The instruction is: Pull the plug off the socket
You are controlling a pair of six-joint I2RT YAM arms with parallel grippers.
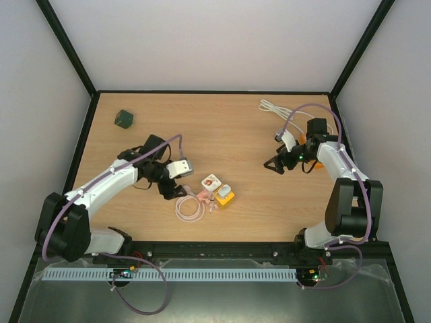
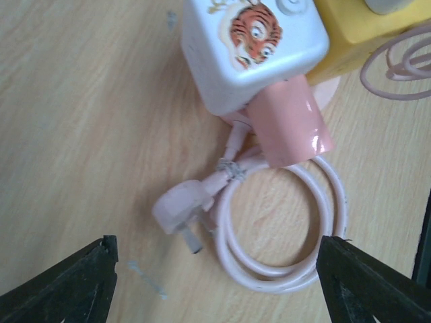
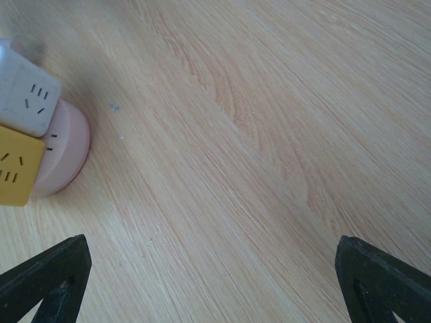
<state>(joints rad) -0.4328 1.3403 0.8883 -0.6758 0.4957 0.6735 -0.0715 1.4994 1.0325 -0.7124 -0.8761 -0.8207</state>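
A white cube socket (image 1: 211, 182) with a tiger sticker sits mid-table, joined to a yellow cube socket (image 1: 225, 196). In the left wrist view a pink plug block (image 2: 289, 121) sits against the side of the white cube (image 2: 252, 47). Its pink cable (image 2: 283, 229) is coiled on the table and ends in a loose pink pronged plug (image 2: 178, 208). My left gripper (image 1: 168, 188) (image 2: 219, 269) is open just above the coil, holding nothing. My right gripper (image 1: 275, 163) (image 3: 212, 269) is open and empty to the right of the cubes (image 3: 23, 94).
A dark green block (image 1: 123, 119) lies at the far left. A white cable (image 1: 276, 108) lies at the far right by the right arm. An orange object (image 1: 318, 160) shows partly under the right wrist. A pink round base (image 3: 64, 148) sits under the cubes.
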